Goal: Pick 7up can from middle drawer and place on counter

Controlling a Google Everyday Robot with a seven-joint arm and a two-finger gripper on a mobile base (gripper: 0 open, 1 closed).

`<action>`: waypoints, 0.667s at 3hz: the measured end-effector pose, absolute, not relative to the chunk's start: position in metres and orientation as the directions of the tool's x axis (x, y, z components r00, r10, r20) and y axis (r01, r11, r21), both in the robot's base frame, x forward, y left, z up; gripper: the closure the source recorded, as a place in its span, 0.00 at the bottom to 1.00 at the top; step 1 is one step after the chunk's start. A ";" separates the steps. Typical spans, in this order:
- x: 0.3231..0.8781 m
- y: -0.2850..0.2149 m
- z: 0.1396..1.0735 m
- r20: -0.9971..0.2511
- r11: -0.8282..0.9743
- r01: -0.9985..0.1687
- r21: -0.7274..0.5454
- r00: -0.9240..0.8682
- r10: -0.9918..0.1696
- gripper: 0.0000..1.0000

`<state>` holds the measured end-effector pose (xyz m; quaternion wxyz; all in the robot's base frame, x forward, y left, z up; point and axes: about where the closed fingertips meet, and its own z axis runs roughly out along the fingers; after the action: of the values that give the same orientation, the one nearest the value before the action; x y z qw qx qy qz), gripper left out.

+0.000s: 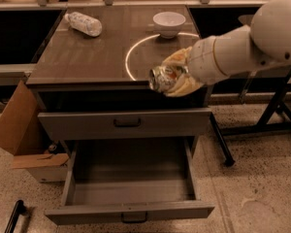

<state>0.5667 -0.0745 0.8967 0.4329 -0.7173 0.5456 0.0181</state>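
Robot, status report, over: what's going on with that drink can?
Tool shut on 7up can, hovering at front edge of counter. Middle drawer open below. Bowl and bottle at the back, off the path.
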 end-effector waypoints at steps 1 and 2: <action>0.612 -0.092 0.926 -0.517 0.035 -0.799 -0.600 0.354 -0.779 1.00; 0.658 -0.089 0.937 -0.571 0.100 -0.812 -0.575 0.311 -0.760 1.00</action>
<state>0.6576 -0.0888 0.9370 0.4541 -0.6704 0.5862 0.0288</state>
